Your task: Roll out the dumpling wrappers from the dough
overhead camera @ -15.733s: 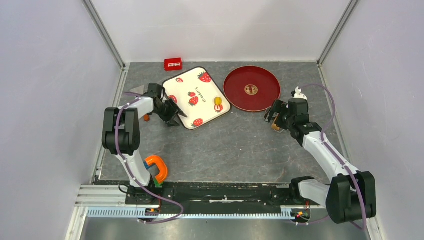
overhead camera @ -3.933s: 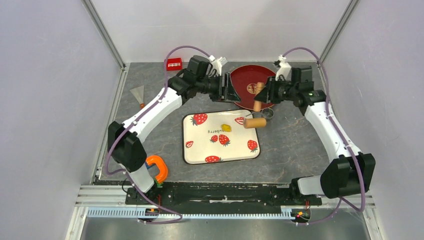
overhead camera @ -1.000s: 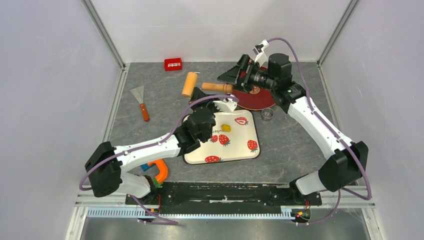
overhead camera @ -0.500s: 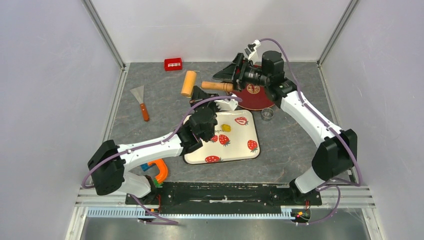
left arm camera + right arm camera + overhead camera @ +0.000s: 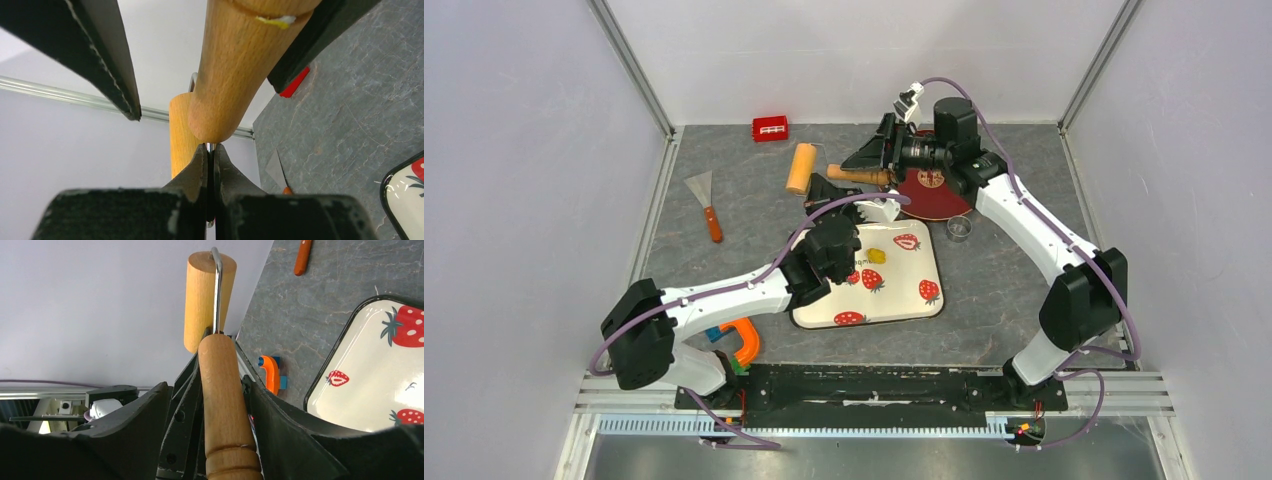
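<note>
The dough (image 5: 876,255), a small yellow lump, lies on the strawberry tray (image 5: 899,300). No dumpling wrappers are in view. The wooden roller (image 5: 801,167) hangs in the air above the table's far middle, with its handle (image 5: 859,175) pointing right. My left gripper (image 5: 824,188) (image 5: 210,150) is shut on the thin metal rod between roller and handle. My right gripper (image 5: 869,155) (image 5: 207,385) straddles the handle (image 5: 222,405). Its jaws stand open; the right finger is close to the wood and the left finger (image 5: 135,430) stands apart from it.
A red plate (image 5: 949,195) lies right of the roller, under the right arm. A small clear ring (image 5: 960,228) sits by the tray's far right corner. A scraper (image 5: 707,205) lies at the left, a red block (image 5: 770,127) at the back, an orange clamp (image 5: 739,340) near the left base.
The right gripper has slid left along the handle and its jaws have narrowed around it. The left arm still holds the roller in nearly the same place.
</note>
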Controlling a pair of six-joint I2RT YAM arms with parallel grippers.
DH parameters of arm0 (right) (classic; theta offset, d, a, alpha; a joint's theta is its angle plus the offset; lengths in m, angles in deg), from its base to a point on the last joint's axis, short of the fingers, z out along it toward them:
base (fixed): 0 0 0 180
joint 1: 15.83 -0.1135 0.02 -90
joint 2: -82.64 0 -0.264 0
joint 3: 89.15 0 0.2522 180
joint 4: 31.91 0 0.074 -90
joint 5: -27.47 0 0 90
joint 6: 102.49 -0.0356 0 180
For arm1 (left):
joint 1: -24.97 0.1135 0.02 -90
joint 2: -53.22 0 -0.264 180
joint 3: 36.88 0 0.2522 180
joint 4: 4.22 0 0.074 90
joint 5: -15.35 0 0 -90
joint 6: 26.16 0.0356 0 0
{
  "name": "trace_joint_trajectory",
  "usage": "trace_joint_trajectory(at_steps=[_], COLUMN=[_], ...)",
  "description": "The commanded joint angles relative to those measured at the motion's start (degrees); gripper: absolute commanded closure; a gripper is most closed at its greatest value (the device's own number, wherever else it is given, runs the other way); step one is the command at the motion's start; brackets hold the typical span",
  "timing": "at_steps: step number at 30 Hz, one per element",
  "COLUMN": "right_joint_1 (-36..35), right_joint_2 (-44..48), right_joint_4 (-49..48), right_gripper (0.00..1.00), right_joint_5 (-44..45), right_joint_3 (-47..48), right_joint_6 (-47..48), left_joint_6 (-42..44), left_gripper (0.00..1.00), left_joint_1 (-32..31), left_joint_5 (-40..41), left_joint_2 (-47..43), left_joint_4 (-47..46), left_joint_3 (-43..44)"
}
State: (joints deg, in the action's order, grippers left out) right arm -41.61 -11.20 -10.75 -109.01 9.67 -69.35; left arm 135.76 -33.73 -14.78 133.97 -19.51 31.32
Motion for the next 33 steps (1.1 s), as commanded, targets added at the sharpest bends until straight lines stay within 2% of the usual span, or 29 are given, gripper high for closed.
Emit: trace_joint_trajectory(at_steps=[1,10,13,17,19,23,25,28,29,33], right_joint_1=[-0.50,-0.96,-1.07,-1.16,-1.14,-1.07,-0.96,-0.48,-0.21,2.00], right_joint_2=[0.44,1.11,1.44,1.82,2.20,2.44,2.53,2.35,2.40,3.11], right_joint_4=[1.33,1.14,-0.20,-1.73,-2.04,-2.39,-2.43,-2.01,-1.84,-0.44], right_gripper=[0.40,0.56,0.67,0.92,0.99,1.00,1.00,1.00,1.00,1.00], right_joint_5=[-1.79,-1.16,-1.07,-0.61,-0.13,0.70,1.33,1.87,2.15,3.73], right_joint_3=[2.20,-0.14,-0.83,-1.93,-2.24,-2.35,-2.51,-2.65,-2.97,-4.77], right_joint_6=[1.99,1.68,0.84,0.31,0.59,1.50,2.02,3.29,3.77,7.03], left_joint_6=[2.83,2.27,2.16,1.98,1.86,-0.04,-2.53,-7.36,-9.16,-21.79], left_gripper=[0.98,0.98,0.98,0.98,0.98,0.93,0.48,0.22,0.19,0.18], left_joint_1=[-0.80,-1.43,-1.58,-1.56,-1.58,-1.67,-1.60,-1.65,-1.65,-1.85], left_joint_5=[0.01,1.13,1.23,1.35,1.39,1.43,1.25,0.99,0.97,1.04], left_joint_2=[0.37,1.37,1.28,1.17,1.16,1.10,0.72,-0.20,-0.62,-2.79], left_joint_4=[-2.39,-2.29,-2.39,-2.89,-3.24,-3.33,-3.17,-1.81,-1.00,7.56], left_joint_3=[3.70,4.06,3.83,3.86,4.00,4.25,4.11,3.30,2.90,2.12])
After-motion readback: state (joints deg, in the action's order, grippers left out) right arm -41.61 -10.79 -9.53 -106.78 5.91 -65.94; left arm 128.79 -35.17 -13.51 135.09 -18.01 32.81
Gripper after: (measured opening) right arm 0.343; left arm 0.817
